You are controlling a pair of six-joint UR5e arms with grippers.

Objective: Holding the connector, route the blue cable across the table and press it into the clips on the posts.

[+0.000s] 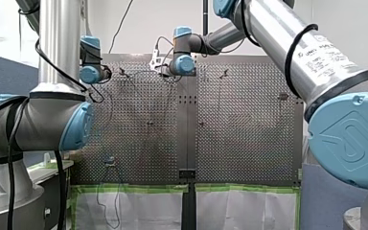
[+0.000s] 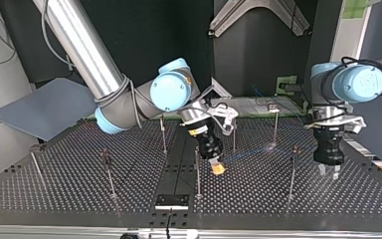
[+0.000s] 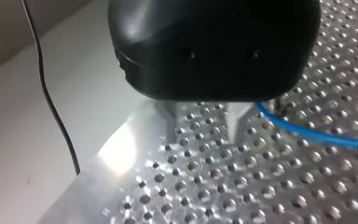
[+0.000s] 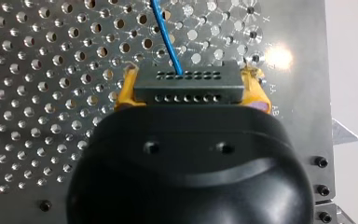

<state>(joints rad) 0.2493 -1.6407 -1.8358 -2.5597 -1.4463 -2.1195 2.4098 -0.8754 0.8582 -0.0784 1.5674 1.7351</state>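
Connector [image 4: 186, 87], blue cable [image 4: 165, 32] attached, sits clamped in my right gripper [image 4: 191, 91]; my left gripper [image 3: 201, 135] gapes empty; front view's upper-right arm label [image 1: 328, 57] seems illegible.

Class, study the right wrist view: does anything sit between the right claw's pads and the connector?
Nothing visible does: the right claw grips the connector directly, yellow pads on its two ends; the blue cable leaves it ahead.

My right arm [image 2: 87, 50] comes down from the top view's left with its wrist bent. The right hand [image 2: 218, 168] is tilted low over the counter [image 2: 54, 184] — its yellow pads [image 4: 126, 91] clamped on the connector [image 4: 189, 86]. My left arm [image 2: 358, 82] enters at that view's right; the left hand [image 2: 330, 172] points straight down, metal fingers [image 3: 235, 123] parted.
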